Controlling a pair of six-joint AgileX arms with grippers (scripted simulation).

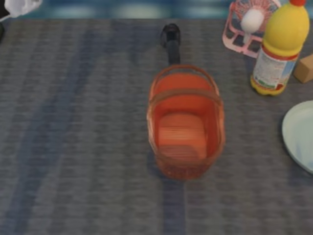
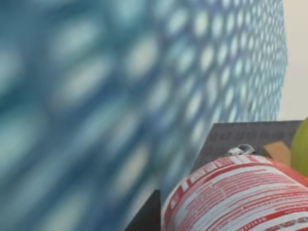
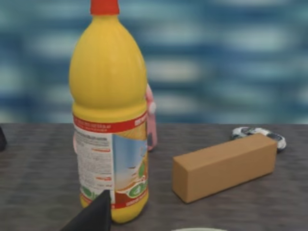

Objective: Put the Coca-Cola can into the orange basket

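The Coca-Cola can [image 2: 240, 197], red with white print, fills the near corner of the left wrist view, lifted with the blue wall behind it. My left gripper [image 2: 195, 214] is shut on it; one dark finger [image 2: 144, 216] lies against its side and the other is hidden. From above, only a white part of the left arm [image 1: 19, 6] shows at the far left corner, and the can is out of that view. The orange basket [image 1: 185, 156] stands upright mid-table with its handle arched across. My right gripper [image 3: 137, 226] is open near the yellow bottle and does not show in the top view.
At the far right stand a tall yellow bottle [image 1: 279, 49], a pink wire-grid object [image 1: 244, 29] and a brown block [image 1: 305, 68]. A pale plate [image 1: 299, 134] lies at the right edge. A dark elongated object [image 1: 171, 39] lies just behind the basket. A toy car [image 3: 260, 132] sits behind the block.
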